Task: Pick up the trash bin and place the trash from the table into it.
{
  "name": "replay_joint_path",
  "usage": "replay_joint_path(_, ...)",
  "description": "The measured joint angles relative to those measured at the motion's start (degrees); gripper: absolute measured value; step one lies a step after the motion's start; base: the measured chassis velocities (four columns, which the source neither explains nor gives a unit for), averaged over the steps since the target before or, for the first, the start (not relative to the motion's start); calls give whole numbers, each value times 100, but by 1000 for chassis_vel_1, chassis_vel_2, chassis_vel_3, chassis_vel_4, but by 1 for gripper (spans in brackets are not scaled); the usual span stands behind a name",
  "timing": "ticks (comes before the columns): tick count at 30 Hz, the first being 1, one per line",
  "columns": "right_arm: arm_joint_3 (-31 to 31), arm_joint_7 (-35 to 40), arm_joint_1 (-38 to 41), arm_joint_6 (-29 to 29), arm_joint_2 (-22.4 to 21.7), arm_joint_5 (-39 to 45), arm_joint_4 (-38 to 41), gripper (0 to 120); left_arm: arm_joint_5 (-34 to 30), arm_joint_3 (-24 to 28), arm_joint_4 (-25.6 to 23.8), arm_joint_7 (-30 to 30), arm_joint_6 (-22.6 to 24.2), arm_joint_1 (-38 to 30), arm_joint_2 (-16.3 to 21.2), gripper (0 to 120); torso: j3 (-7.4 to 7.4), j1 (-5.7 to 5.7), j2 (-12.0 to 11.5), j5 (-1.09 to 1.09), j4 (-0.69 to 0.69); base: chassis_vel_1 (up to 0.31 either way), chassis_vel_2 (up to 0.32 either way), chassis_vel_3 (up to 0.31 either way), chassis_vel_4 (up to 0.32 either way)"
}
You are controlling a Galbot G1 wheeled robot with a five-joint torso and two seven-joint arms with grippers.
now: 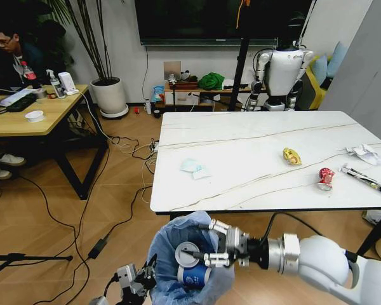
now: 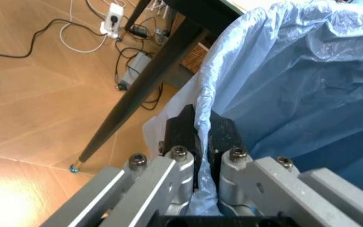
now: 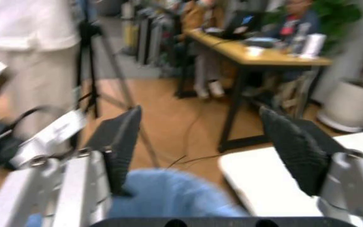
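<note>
Blue bag plastic is pinched between the closed fingers of the left gripper [image 2: 197,142], holding the bin [image 1: 187,257] up below the table [image 1: 241,143] edge. Above its mouth hangs the right gripper [image 1: 209,244], spread wide and empty. A cup [image 1: 192,270] lies inside. Can [image 1: 326,178], wrapper [image 1: 291,155], tissues [image 1: 194,168] and scraps [image 1: 365,152] remain. That pinch shows clearly from the left wrist, hardly from the head.

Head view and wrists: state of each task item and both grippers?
trash bin: held off the floor, cup inside
left gripper: shut on the bin's bag rim
right gripper: open, over the bin
red can: on table
yellow wrapper: on table
</note>
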Motion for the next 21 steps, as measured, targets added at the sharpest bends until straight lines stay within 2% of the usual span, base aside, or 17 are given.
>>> replay_joint_path(4, 329, 313, 264, -212, 224, 522, -358, 90, 14, -15, -36, 9, -15, 2, 53, 0, 0, 0, 0, -1, -1, 0, 0, 0, 0)
replay_joint_path(5, 329, 313, 264, -212, 224, 522, -358, 90, 14, -15, -36, 9, -15, 2, 53, 0, 0, 0, 0, -1, -1, 0, 0, 0, 0)
replay_joint_path(8, 276, 687, 666, -269, 595, 706, -931, 100, -54, -104, -81, 12, -19, 32, 144, 0, 0, 0, 0, 1, -1, 0, 0, 0, 0)
replay_joint_path(14, -168, 952, 1320, -359, 955, 840, -1459, 100, -107, -220, -119, 13, -22, 114, 242, 0, 1, 1, 0, -2, 0, 0, 0, 0, 0)
replay_joint_path(18, -478, 1074, 1701, -593, 1160, 873, -1657, 100, -165, -323, -151, 13, -23, 140, 279, 0, 1, 0, 0, 0, -2, 0, 0, 0, 0)
replay_joint_path(21, -1027, 1339, 2264, -993, 1524, 884, -1963, 100, -234, -481, -296, 14, -23, 218, 284, 0, 1, 1, 0, -2, 0, 0, 0, 0, 0)
